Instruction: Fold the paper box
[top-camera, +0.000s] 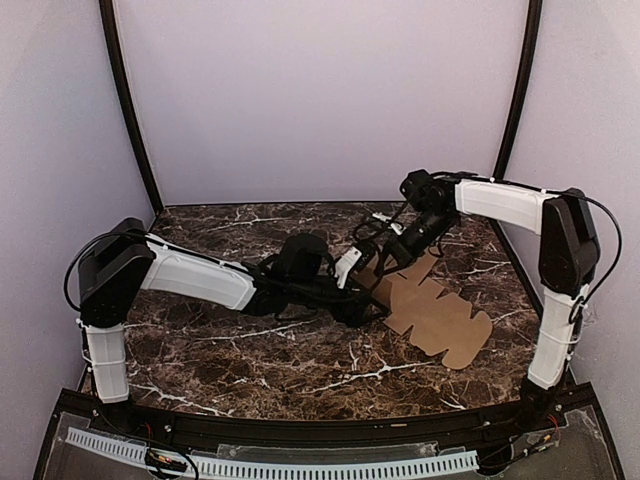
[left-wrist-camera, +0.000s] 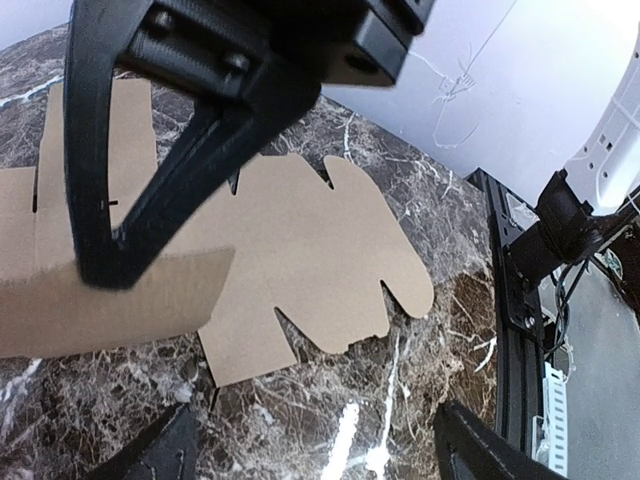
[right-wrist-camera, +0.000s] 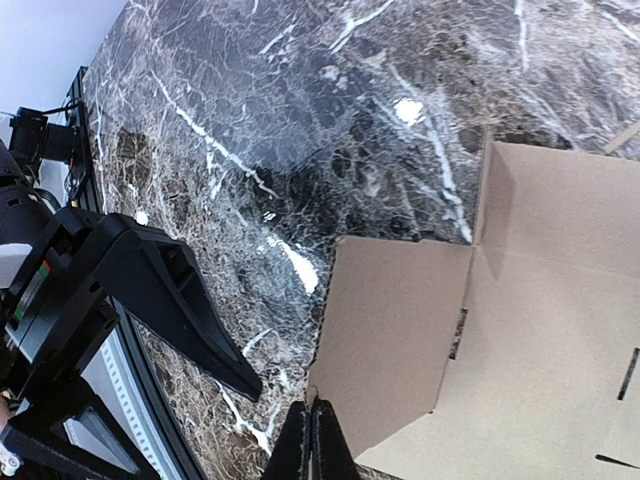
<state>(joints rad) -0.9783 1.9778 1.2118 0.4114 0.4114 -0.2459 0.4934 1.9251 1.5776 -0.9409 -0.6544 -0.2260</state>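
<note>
paper box: flat brown die-cut sheet lying on the marble table, with one end flap raised
right tool: clenched, fingertips together on the edge of the raised flap at the paper box's far-left end
left tool: released, fingers wide apart, low beside the paper box's left edge
rounded tabs: flat along the paper box's near side

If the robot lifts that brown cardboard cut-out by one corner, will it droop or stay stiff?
The paper box looks thin and light, so it probably lifts easily. Its panels likely stay stiff, but it should hinge at the creases, as the raised flap suggests. On the polished marble table, a push may slide it.
</note>
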